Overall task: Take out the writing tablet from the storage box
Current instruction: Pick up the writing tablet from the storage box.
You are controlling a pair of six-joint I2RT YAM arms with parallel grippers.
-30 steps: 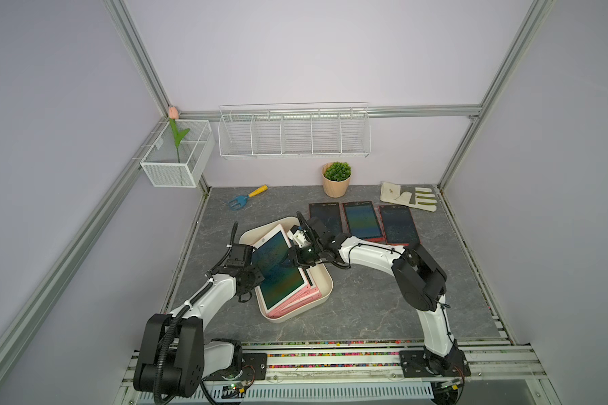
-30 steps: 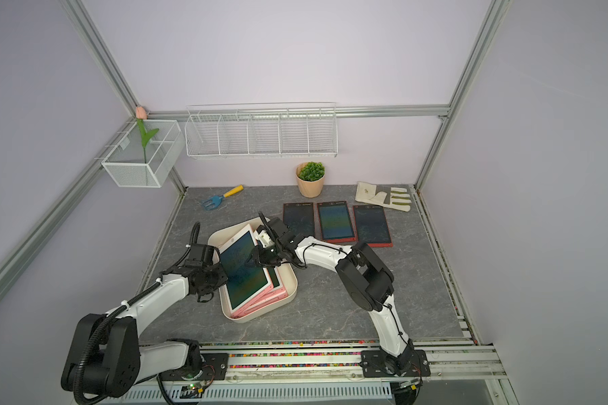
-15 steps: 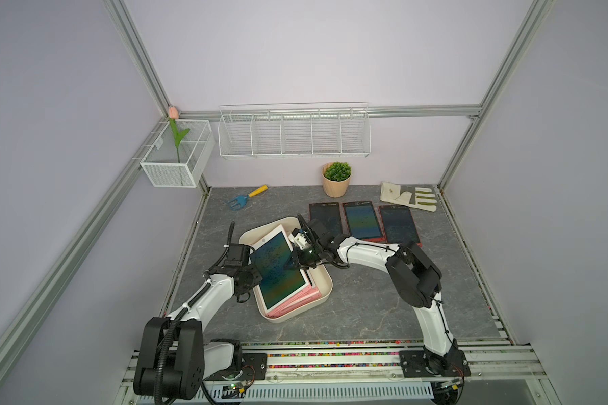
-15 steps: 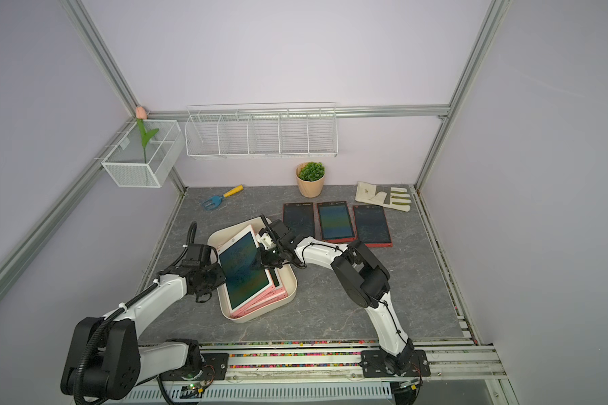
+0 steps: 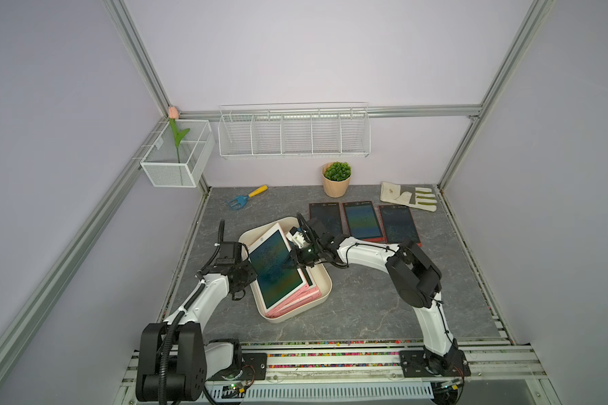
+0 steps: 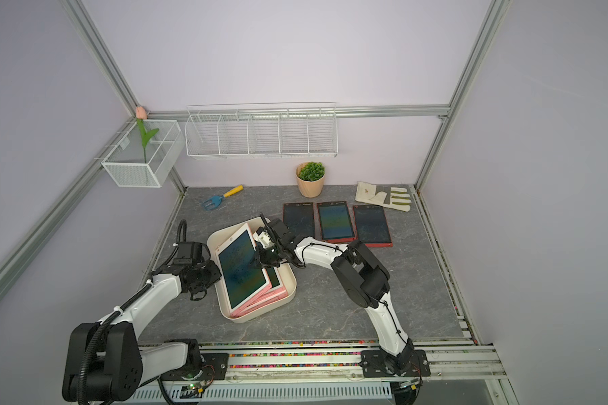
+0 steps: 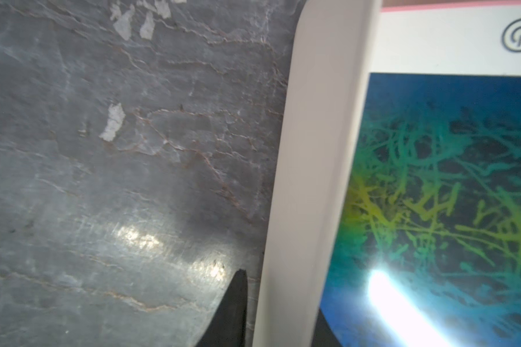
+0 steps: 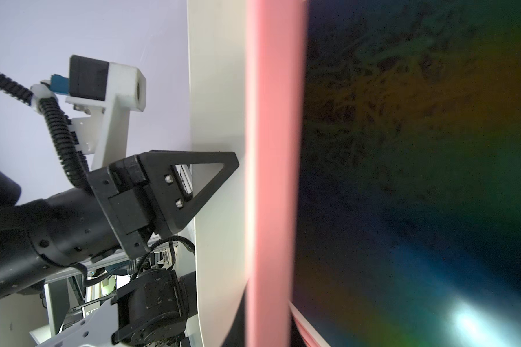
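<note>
The cream storage box (image 5: 325, 284) (image 6: 292, 287) sits mid-table with a stack of pink-framed tablets in it. The top writing tablet (image 5: 274, 270) (image 6: 239, 266), white-faced with a blue-green screen, lies tilted, its right edge raised. My right gripper (image 5: 293, 261) (image 6: 257, 261) is shut on that raised edge; in the right wrist view the tablet's pink side (image 8: 271, 150) runs between the fingers of this gripper (image 8: 268, 324). My left gripper (image 5: 251, 277) (image 6: 215, 277) (image 7: 283, 300) is partly open around the box's left wall (image 7: 313, 150), one finger outside, one inside.
Three red-framed tablets (image 5: 362, 221) lie side by side behind the right arm. A potted plant (image 5: 336, 179), a work glove (image 5: 408, 196) and a small blue rake (image 5: 246, 196) lie along the back. A wire rack (image 5: 293, 133) and a mesh basket (image 5: 176, 157) hang on the walls.
My right gripper's jaws have closed on the top tablet's right edge. The left arm has moved a little to the left; the box has stayed where it was.
</note>
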